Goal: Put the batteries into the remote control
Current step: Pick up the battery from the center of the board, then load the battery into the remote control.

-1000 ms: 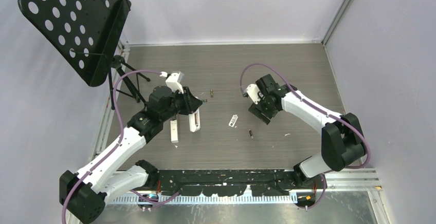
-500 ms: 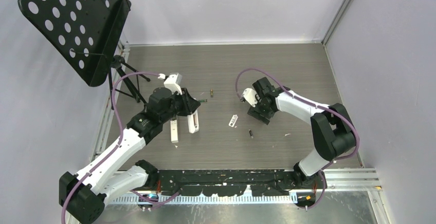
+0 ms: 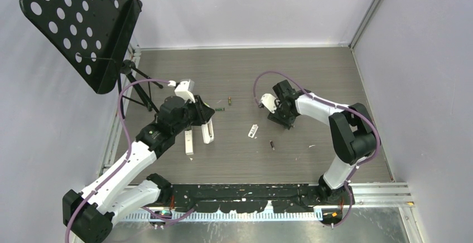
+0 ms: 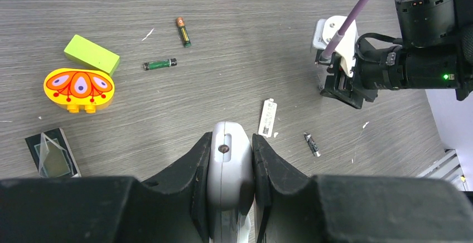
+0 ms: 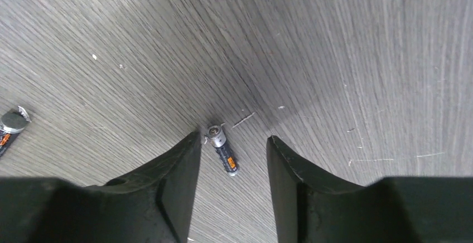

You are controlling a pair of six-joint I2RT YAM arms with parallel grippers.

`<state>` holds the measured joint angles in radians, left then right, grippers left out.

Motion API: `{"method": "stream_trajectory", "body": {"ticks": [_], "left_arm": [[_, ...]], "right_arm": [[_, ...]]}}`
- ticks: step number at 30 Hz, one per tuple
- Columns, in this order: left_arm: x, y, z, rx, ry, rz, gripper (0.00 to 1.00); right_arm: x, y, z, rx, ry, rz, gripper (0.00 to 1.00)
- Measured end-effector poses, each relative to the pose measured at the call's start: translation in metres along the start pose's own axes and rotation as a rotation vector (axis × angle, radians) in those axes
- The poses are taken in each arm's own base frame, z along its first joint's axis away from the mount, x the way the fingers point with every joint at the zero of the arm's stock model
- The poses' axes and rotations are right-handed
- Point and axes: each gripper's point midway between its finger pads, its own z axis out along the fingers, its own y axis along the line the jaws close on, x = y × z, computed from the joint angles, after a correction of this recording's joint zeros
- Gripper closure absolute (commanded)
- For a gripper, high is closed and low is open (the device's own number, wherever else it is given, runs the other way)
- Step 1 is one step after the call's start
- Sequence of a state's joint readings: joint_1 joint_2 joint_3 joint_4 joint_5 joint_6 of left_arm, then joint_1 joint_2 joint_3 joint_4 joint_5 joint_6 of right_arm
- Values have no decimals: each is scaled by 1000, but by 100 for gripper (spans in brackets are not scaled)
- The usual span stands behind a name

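My left gripper [image 4: 231, 138] is shut on the end of a white remote [image 4: 228, 165], held well above the table; in the top view the gripper [image 3: 204, 117] has the remote [image 3: 208, 132] hanging below it. A second white remote piece [image 3: 189, 141] lies beside it. Two batteries [image 4: 183, 31] [image 4: 159, 63] lie farther out and a third battery [image 4: 312, 144] lies to the right. My right gripper [image 5: 231, 137] is open and empty, hovering above the table with a small battery [image 5: 223, 149] showing between its fingers. It also shows in the top view [image 3: 280, 117].
A small white cover [image 4: 268, 117] lies near the third battery. An orange toy [image 4: 78, 88], a green block [image 4: 91, 55] and a dark card [image 4: 49, 154] lie at the left. Another battery end [image 5: 11, 125] shows at the right wrist view's edge. A music stand [image 3: 83, 25] stands back left.
My right gripper has moved down and a little back, its wrist turning. My left arm has shifted slightly left, still holding the remote.
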<state>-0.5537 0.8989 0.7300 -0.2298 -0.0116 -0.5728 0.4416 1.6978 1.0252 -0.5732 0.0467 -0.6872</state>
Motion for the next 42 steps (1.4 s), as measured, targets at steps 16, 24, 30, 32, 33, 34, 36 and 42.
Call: {"method": "stream_trajectory", "body": {"ticks": [16,24,30,32,33,34,36,42], "left_arm": [[0,2,0,-11,-4,0,100],[2,4,3,-17,4,0,100],[3,4,5,-20,12,-2,100],[5,5,7,-22,17,-4,100],[5,5,8,-23,19,-5,100],[6,5,9,-21,23,-9,100],[9,4,13,-11,38,-28,100],[9,-6,26,58,78,-111,100]], "right_arm": [[16,7,1,-114,34,91,80],[17,9,2,-135,52,105,100],[0,5,-2,-125,-29,141,100],[-17,-2,-13,-103,-117,171,100],[-26,-5,-20,-89,-160,185,100],[-37,-10,-30,-73,-221,204,100],[-61,-18,-55,-39,-345,234,100],[-145,0,-147,-28,-747,280,100]]}}
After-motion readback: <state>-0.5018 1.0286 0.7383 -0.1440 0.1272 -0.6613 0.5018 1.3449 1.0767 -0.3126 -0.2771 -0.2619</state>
